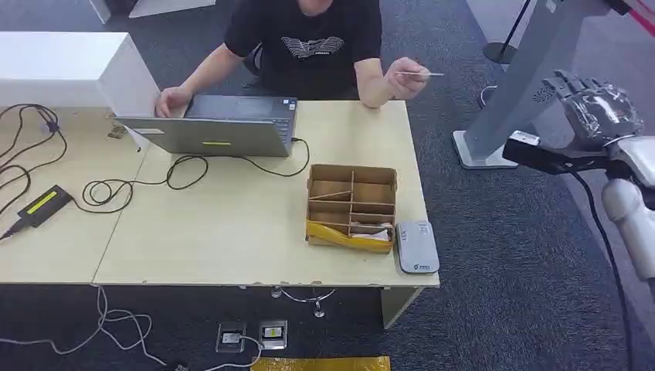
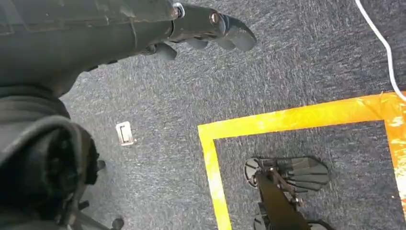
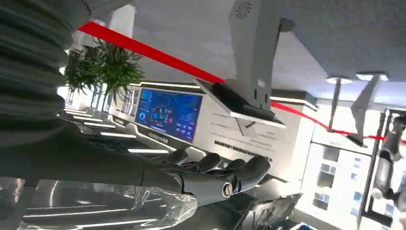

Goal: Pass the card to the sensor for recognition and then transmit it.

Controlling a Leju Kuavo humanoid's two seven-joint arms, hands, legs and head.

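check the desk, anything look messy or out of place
The cardboard box has a yellow strip sagging askew along its front. Black cables sprawl loosely across the table. The grey card reader sits right at the table's corner.

One card [image 1: 422,74], held by one person [image 1: 309,42] at the far side. On the surface [image 1: 232,232]: one laptop [image 1: 212,127], one divided cardboard box [image 1: 351,205], one grey sensor [image 1: 417,247] near right, one black adapter [image 1: 42,205] at left. Two robot hands: right robot hand [image 1: 595,104], left robot hand [image 2: 210,28]. One grey stand [image 1: 525,85] at far right.
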